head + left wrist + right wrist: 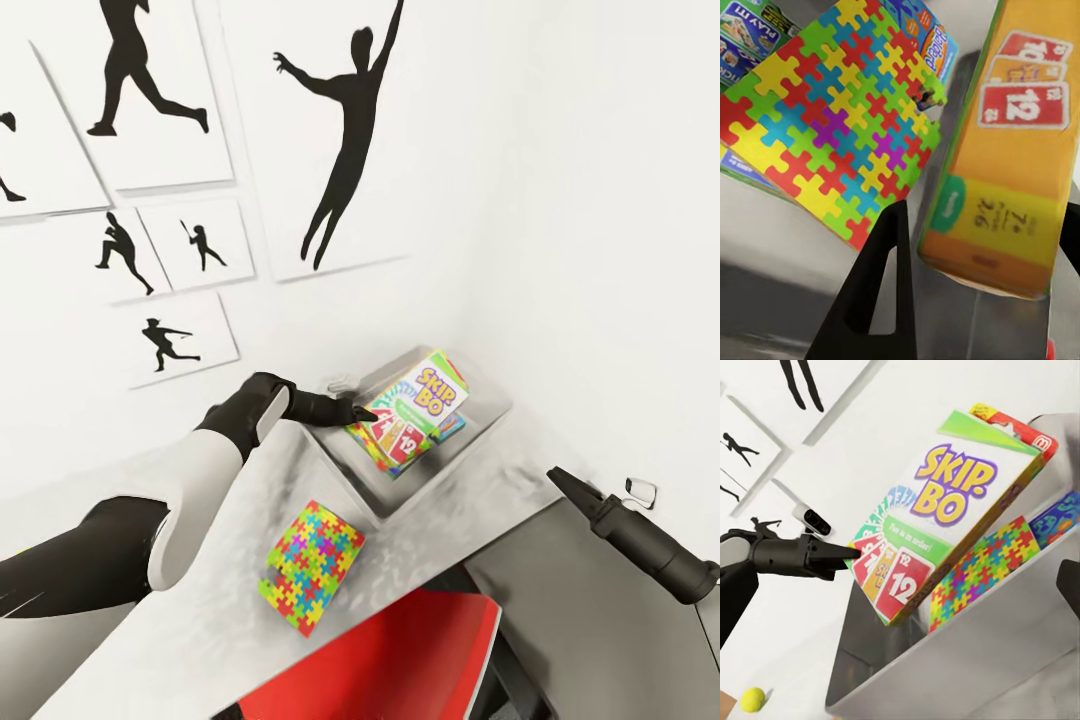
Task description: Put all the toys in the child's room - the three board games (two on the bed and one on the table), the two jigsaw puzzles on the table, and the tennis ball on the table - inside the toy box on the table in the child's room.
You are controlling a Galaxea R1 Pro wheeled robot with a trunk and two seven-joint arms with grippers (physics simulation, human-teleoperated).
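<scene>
While my left gripper (366, 413) pinches the lower edge of the SKIP-BO box (422, 408) over the toy box (470, 450), I cannot tell how far the right gripper (556, 477) opens. A jigsaw puzzle (825, 127) inside half hides a blue game; another puzzle (312, 565) lies on the table (200, 620)

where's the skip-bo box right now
In the head view the Skip-Bo box leans tilted inside the toy box at the table's far corner, over a jigsaw puzzle, with the left end effector at its edge.
</scene>
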